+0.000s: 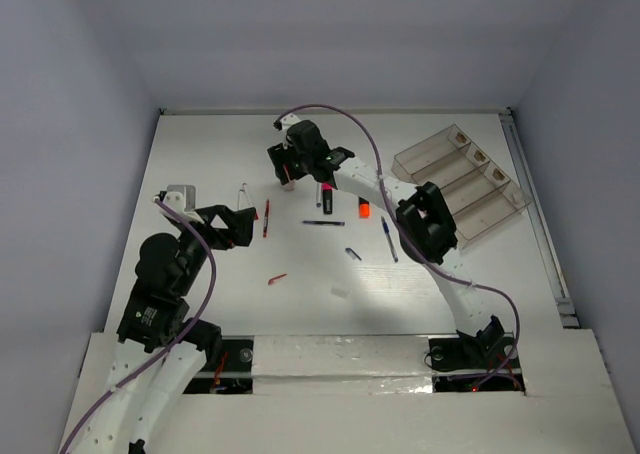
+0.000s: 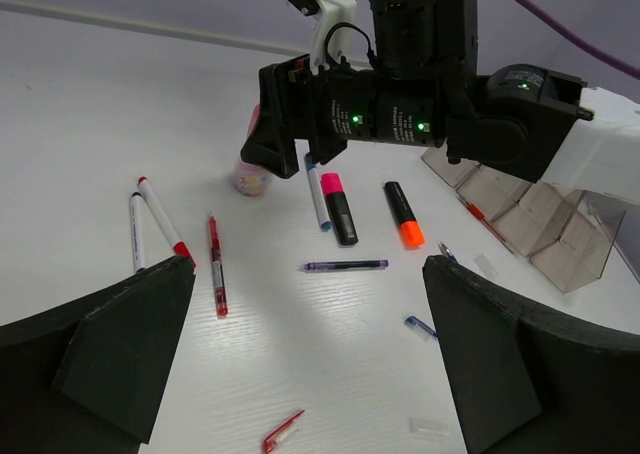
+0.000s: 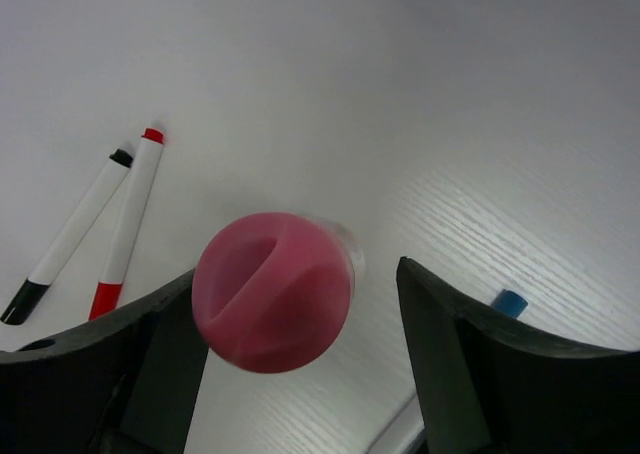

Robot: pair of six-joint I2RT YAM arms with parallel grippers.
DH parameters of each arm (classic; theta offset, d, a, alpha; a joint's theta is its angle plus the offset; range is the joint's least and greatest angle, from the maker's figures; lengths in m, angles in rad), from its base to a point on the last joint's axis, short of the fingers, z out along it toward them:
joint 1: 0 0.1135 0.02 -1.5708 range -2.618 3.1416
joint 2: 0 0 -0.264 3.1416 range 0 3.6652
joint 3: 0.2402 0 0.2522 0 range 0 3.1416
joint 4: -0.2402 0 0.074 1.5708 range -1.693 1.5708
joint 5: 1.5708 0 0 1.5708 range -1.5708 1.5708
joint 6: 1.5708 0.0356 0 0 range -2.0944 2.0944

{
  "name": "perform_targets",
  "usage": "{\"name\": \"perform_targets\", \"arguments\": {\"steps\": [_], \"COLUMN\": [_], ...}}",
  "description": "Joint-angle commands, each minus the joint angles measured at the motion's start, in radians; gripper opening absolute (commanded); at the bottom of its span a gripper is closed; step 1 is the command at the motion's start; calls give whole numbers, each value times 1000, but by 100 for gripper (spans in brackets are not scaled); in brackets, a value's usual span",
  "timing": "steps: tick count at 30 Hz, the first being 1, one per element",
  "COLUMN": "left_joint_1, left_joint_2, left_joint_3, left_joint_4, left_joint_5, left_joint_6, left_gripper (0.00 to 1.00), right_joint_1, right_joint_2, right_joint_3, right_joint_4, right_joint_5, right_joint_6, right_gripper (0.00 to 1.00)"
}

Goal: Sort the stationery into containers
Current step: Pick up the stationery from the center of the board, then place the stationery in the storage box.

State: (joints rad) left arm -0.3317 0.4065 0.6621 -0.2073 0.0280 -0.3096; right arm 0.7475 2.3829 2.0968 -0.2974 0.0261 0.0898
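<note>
here: bottle (image 3: 272, 291) (round pink cap) inside spread right gripper (image 3: 300, 314); left gripper (image 2: 308, 269) spread.

Bottle (image 3: 272, 292): pink cap blurred in right wrist view, body hidden beneath cap.
Blue pen (image 3: 510, 300): only tip shows past right gripper (image 3: 300, 374) finger.
Clear tray (image 2: 560, 239): partly hidden behind right arm (image 2: 520, 114).

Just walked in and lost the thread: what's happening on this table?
The right hand is over the pink-capped bottle at the far side of the table, jaws open either side of it, not gripping yet. The left hand is open and holds nothing. Pens and markers lie scattered on the table, outside the clear organiser tray.
</note>
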Motion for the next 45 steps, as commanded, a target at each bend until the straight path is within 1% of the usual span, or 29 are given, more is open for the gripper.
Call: {"name": "perform_targets", "arguments": {"steps": [1, 2, 3, 4, 5, 8, 10, 14, 17, 18, 19, 21, 22, 23, 25, 26, 28, 29, 31, 36, 38, 45], "left_joint_1": [3, 3, 3, 3, 3, 3, 3, 3, 13, 13, 13, 13, 13, 13, 13, 13, 13, 13, 13, 13, 13, 13], "left_joint_2": [14, 14, 14, 14, 12, 15, 21, 31, 29, 28, 25, 20, 15, 15, 11, 9, 9, 8, 3, -5, -5, -6], "left_joint_3": [25, 25, 24, 24, 24, 22, 22, 22, 22, 21, 21, 21, 21, 21, 19, 19, 18, 18, 18, 16, 16, 18], "left_joint_4": [29, 31, 32, 31, 32, 32, 36, 34, 34, 34, 36, 39, 39, 39, 42, 43, 43, 43, 43, 43, 45, 43], "left_joint_5": [1, 1, 3, 3, 4, 7, 15, 26, 30, 33, 36, 44, 46, 49, 53, 55, 61, 61, 66, 66, 67, 67], "left_joint_6": [-3, -3, -3, -5, -3, -3, -5, -2, -2, -2, -2, -2, 1, 3, 3, 3, 4, 3, 4, 4, 4, 4], "left_gripper": [99, 99, 99, 99, 99, 99, 99, 99, 99, 99, 99, 99, 99, 99, 99, 99, 99, 99, 99, 99, 99, 99], "right_joint_1": [3, 3, 3, 3, 3, 3, 3, 3, -49, -72, -126, -189, -256, -287, -348, -405, -460, -508, -549, -692, -714, -723], "right_joint_2": [7, 7, 6, 2, 1, -24, -77, -207, -333, -365, -429, -491, -522, -572, -608, -632, -648, -651, -643, -593, -562, -476], "right_joint_3": [54, 51, 46, 37, 34, 20, -16, -67, -127, -185, -220, -291, -364, -397, -452, -464, -492, -498, -508, -489, -482, -417], "right_joint_4": [63, 85, 98, 109, 127, 150, 187, 259, 254, 253, 251, 242, 244, 239, 221, 199, 182, 173, 156, 116, 113, 103], "right_joint_5": [14, 8, 0, -6, -14, 6, 18, 144, 195, 196, 201, 195, 193, 199, 221, 254, 268, 274, 322, 258, 207, 201], "right_joint_6": [-25, -25, -25, -27, -22, -9, -4, -45, -61, -58, -52, -21, -13, -3, 1, 4, 7, 8, 2, 40, 47, 18], "right_gripper": [66, 65, 62, 55, 41, 24, 22, 19, 18, 17, 17, 16, 16, 16, 16, 16, 15, 15, 15, 14, 14, 14]}}
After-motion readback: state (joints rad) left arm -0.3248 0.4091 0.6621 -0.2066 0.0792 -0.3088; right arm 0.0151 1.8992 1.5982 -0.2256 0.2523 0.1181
